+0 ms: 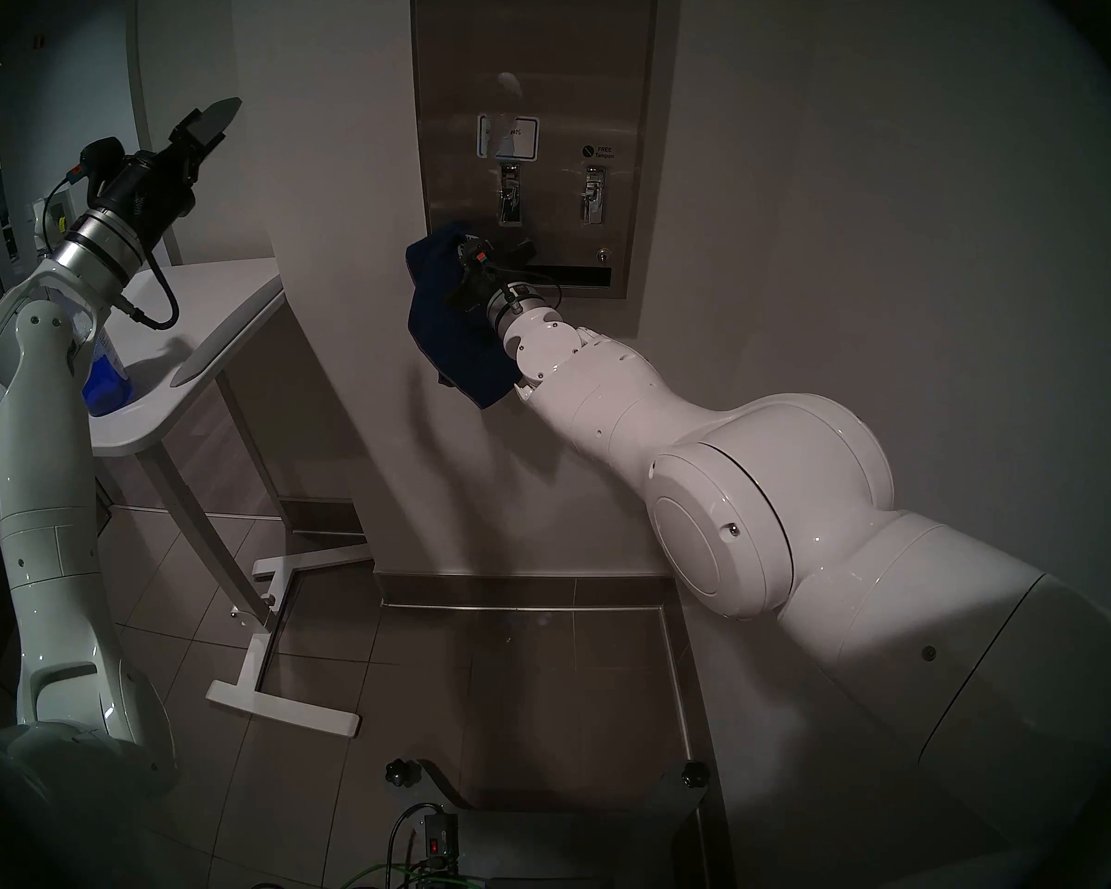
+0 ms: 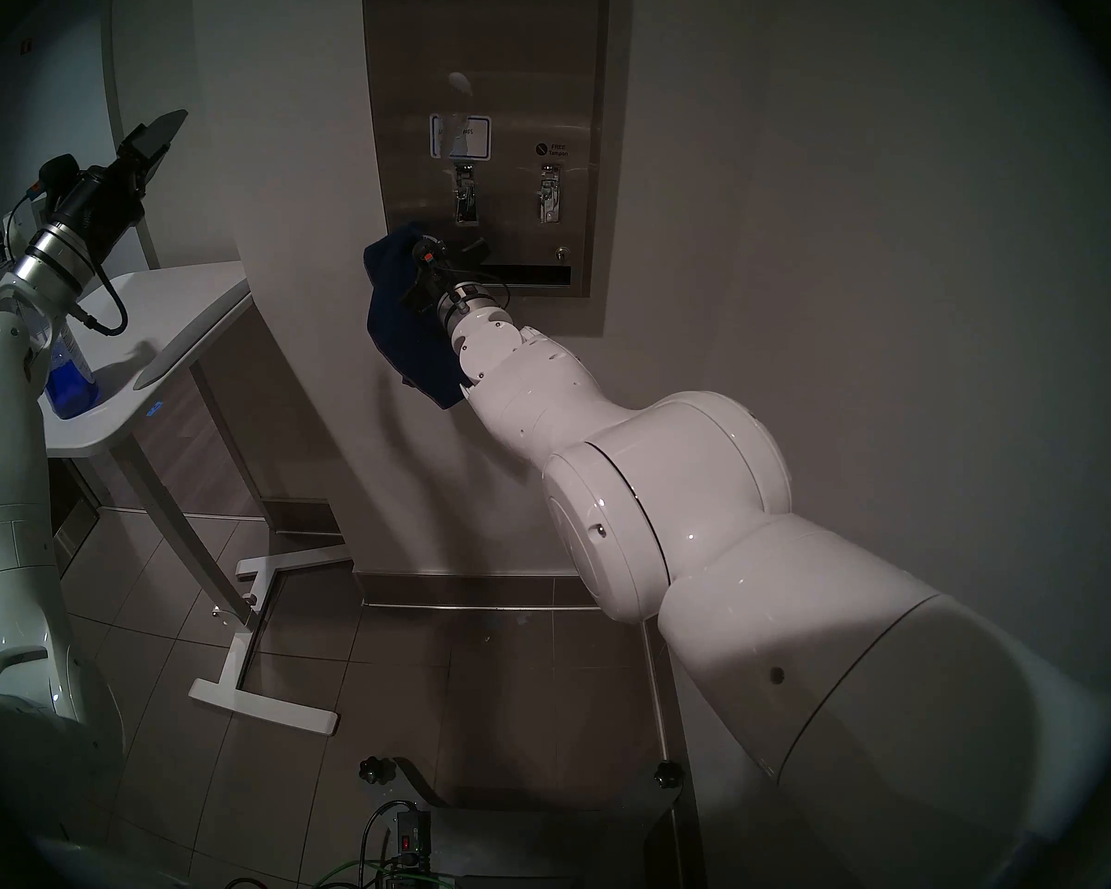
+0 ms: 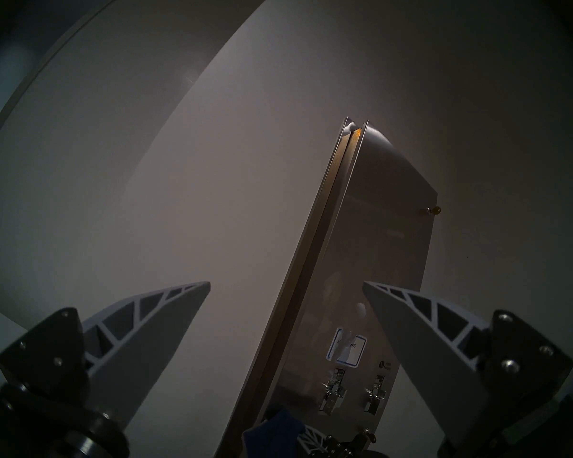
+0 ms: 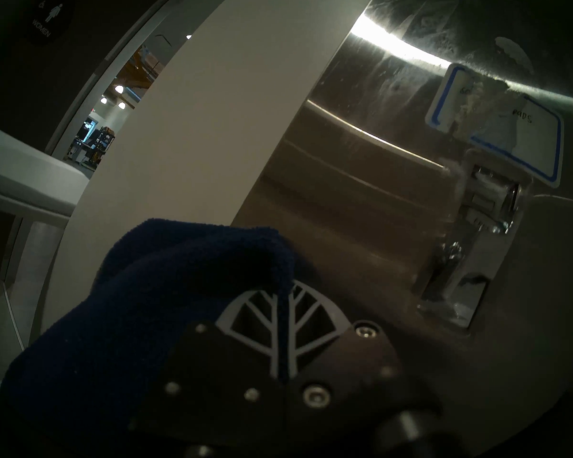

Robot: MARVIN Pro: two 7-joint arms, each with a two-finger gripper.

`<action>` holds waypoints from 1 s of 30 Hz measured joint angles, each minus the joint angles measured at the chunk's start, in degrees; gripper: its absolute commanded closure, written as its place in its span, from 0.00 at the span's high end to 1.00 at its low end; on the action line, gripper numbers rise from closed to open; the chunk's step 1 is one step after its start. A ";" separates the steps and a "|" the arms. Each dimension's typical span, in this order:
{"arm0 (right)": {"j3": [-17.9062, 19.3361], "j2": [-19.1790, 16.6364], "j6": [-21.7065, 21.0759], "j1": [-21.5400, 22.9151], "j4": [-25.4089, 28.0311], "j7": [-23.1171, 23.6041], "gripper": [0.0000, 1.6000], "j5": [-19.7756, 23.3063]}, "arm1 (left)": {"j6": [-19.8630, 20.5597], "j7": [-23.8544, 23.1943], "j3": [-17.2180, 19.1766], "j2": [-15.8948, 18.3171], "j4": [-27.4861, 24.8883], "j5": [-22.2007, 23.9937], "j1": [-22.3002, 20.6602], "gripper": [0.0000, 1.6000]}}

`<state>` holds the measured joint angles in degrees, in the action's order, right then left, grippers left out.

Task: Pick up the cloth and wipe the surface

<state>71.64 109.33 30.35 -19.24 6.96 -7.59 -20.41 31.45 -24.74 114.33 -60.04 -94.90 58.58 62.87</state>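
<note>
The dark navy cloth [image 1: 437, 310] [image 2: 399, 317] hangs bunched from my right gripper [image 1: 466, 243], which is shut on it at the lower left corner of the stainless-steel dispenser front [image 1: 540, 66] [image 2: 495, 54]. In the right wrist view the fingers [image 4: 283, 298] meet on the cloth [image 4: 129, 315], close to the steel [image 4: 361, 199], below and left of the left lever [image 4: 490, 203] and the blue-bordered label [image 4: 526, 143]. Whether the cloth touches the steel is unclear. My left gripper [image 1: 216, 121] [image 3: 286, 283] is open and empty, raised far left of the dispenser [image 3: 377, 249].
A white rounded table [image 1: 219, 304] stands at the left with a blue bottle [image 1: 107, 381] on it, partly behind my left arm. Its white legs [image 1: 271, 612] rest on the tiled floor. The dispenser's dark slot [image 1: 578, 277] is just right of my right wrist.
</note>
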 measured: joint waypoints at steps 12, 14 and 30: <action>1.70 -1.19 1.77 2.95 3.55 0.39 0.00 1.25 | -0.46 2.55 -2.57 0.53 0.32 -2.46 -1.97 1.00; 1.97 -1.53 1.93 3.44 4.39 0.44 0.00 1.40 | -0.46 2.83 -2.60 0.53 0.29 -2.65 -2.05 1.00; 4.55 -4.78 2.16 7.79 9.71 0.35 0.00 2.66 | -0.46 3.23 -2.41 0.54 0.08 -2.47 -2.17 1.00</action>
<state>76.20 104.55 32.51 -11.45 16.67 -7.24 -17.75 30.99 -21.51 111.91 -59.50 -94.81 56.10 60.70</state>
